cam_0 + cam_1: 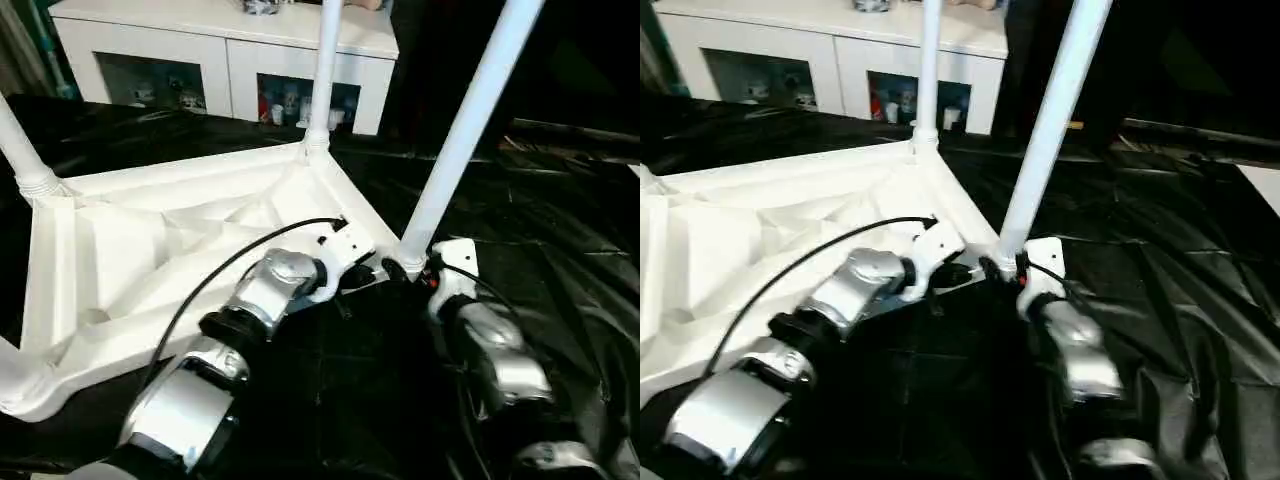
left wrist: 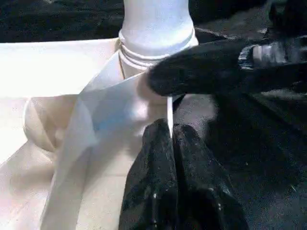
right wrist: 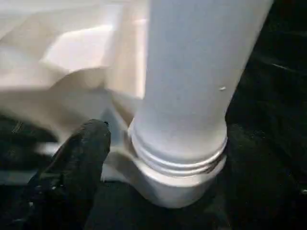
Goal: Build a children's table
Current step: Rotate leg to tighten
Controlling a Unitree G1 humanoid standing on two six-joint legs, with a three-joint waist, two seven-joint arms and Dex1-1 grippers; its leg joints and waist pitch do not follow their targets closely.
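Working at the near right corner of the children's table (image 1: pixel 150 250), flipped ribbed side up on the black-clothed table (image 1: pixel 560 260), presumably so the corner sockets face upward to take the legs. Shows a leg standing at each visible corner, with the nearest leg (image 1: pixel 460 130) seated in its socket (image 3: pixel 177 187).

Holds the left pincer (image 2: pixel 171 129) clenched, fingertips together against the thin rim just beside that socket, probably to steady the top against twisting. Has the right pincer (image 1: pixel 415 268) released at the leg's base, one finger (image 3: pixel 81 158) just beside the socket collar and gripping nothing, judged a loose guard or the gap between grips.

Leaves little slack at the corner itself, both pincers almost touching. Offers open cloth to the right and toward the robot for drawing back. Calls for care overhead, where the tilted leg rises across the right arm's path, and with the white cabinet (image 1: pixel 230 50) well beyond the far rim.
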